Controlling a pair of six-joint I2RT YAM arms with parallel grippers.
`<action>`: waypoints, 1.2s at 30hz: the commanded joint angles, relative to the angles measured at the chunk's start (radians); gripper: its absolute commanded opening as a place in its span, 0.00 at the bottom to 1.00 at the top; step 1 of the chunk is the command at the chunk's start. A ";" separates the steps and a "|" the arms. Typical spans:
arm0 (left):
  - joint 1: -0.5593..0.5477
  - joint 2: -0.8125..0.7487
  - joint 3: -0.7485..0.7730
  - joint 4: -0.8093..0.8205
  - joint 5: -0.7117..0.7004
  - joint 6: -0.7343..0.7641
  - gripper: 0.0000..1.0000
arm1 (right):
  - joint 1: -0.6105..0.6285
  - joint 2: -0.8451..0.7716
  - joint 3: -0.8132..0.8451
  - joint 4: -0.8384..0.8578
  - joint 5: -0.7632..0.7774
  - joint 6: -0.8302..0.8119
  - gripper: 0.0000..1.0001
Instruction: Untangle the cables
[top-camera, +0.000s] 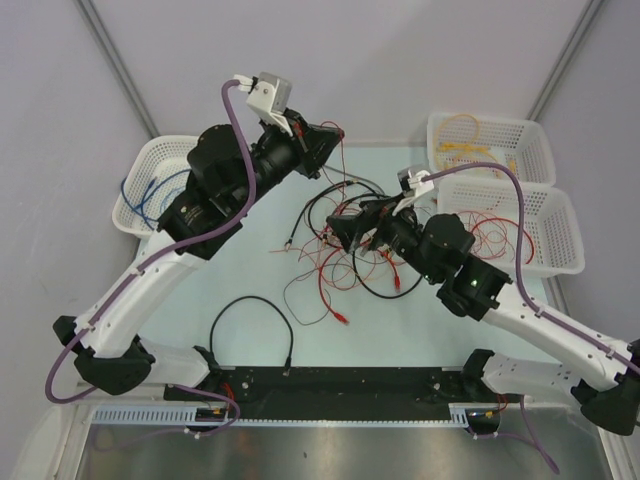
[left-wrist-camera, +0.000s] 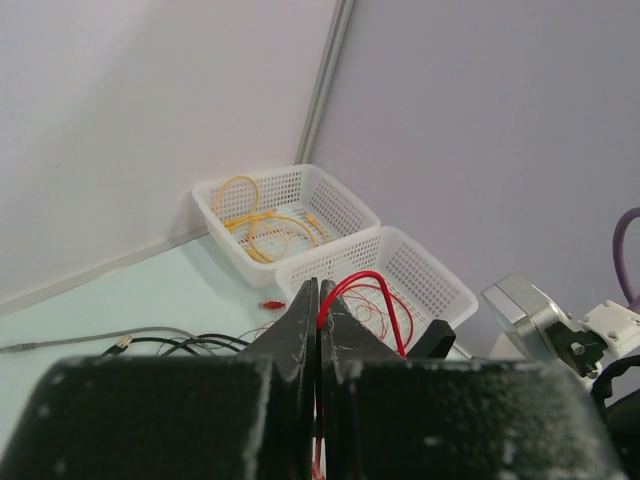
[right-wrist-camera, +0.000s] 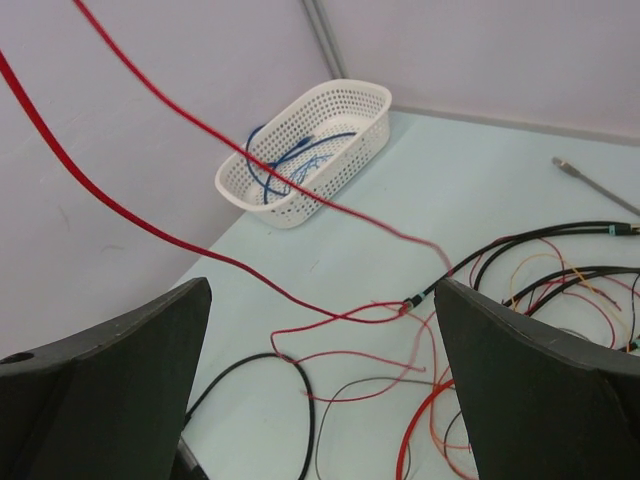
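Top view: the cables lie knotted in the middle of the table, well apart from a lone black loop nearer my bases. My left gripper hangs raised at the far side. My right gripper sits over the knot, so it is the nearer arm. Left wrist view: the left gripper's jaws are pressed together, pinching a red cable that arches out of them toward the right. Right wrist view: the right gripper's jaws are spread wide and hold nothing. Two red strands slant from the upper left down to the knot, one crossing the gap between the fingers. I judge the red cable's long axis to run from the knot up toward the far left. The knot end lies under my open right gripper.
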 joint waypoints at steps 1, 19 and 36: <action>-0.010 -0.030 0.030 0.002 0.041 -0.006 0.00 | 0.002 0.046 0.003 0.147 0.054 -0.076 1.00; -0.019 -0.130 -0.093 0.030 0.048 -0.006 0.00 | -0.067 0.174 0.003 0.392 0.013 0.009 0.05; -0.013 -0.298 -0.349 0.054 -0.240 -0.020 1.00 | -0.381 -0.055 0.159 0.092 0.163 0.046 0.00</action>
